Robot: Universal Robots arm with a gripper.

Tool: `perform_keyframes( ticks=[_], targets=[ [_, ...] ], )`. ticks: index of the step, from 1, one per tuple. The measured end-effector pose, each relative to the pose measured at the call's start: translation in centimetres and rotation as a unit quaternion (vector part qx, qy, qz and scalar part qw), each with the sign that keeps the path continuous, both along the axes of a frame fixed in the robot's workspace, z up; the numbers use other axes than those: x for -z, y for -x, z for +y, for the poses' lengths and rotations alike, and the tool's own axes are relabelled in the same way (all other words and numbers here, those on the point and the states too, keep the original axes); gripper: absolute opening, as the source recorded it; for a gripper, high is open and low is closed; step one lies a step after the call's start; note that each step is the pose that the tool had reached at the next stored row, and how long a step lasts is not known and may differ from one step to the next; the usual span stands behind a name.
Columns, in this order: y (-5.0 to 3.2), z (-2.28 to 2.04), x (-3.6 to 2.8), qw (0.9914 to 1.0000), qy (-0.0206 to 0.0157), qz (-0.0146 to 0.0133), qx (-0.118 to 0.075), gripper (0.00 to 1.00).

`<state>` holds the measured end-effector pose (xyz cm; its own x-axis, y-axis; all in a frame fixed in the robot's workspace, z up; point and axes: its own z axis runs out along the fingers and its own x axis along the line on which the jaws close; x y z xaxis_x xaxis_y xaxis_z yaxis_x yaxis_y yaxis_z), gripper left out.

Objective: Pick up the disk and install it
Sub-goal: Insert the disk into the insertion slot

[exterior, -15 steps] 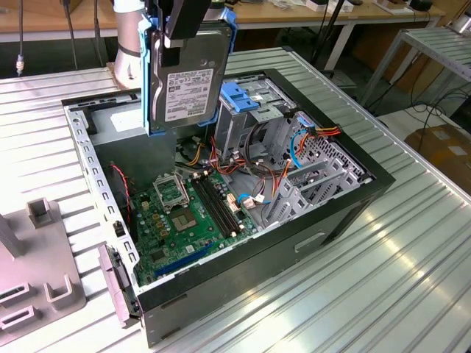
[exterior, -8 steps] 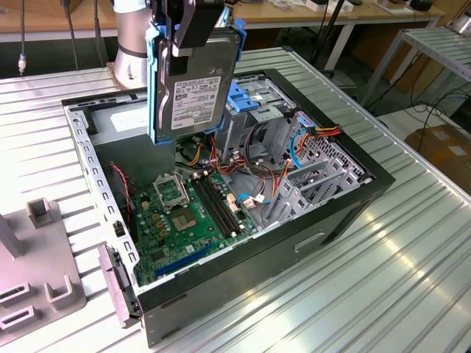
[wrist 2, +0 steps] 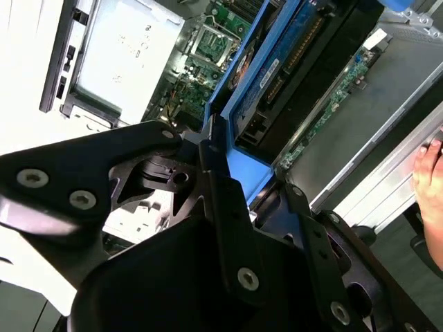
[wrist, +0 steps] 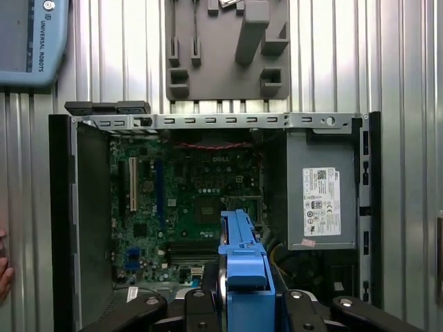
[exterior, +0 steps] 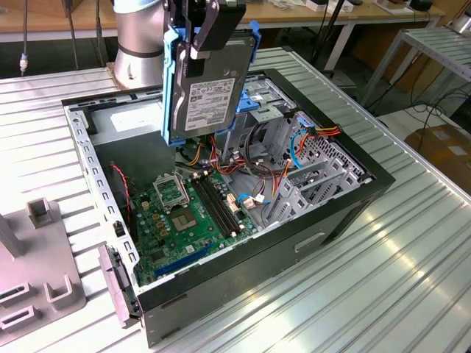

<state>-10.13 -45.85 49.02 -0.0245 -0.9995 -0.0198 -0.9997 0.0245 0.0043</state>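
Silver-grey disk (exterior: 210, 88) (blue-railed) upright in tool (exterior: 194, 50)

My arm (exterior: 137, 40) is a smooth silver-grey cylinder in the exterior view, and in the first wrist view I see its teach pendant with a rounded blue rim and a line of print. The gripper (wrist 2: 242, 173) is matt black throughout, built of flat angular link plates pinned with bright silver screws (wrist 2: 32, 178), and its fingers (wrist 2: 211, 166) are slim black bars.
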Motion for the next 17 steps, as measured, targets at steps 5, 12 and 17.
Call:
perform_keyframes(
  ticks=[5,12,17],
  targets=[
    [-1.43,-0.18,0.03,1.0,0.0,0.0,0.0,0.37],
    [-3.83,-0.42,0.09,1.0,0.0,0.0,0.0,0.37],
    [-5.31,-0.53,0.13,1.0,0.0,0.0,0.0,0.37]
  ],
)
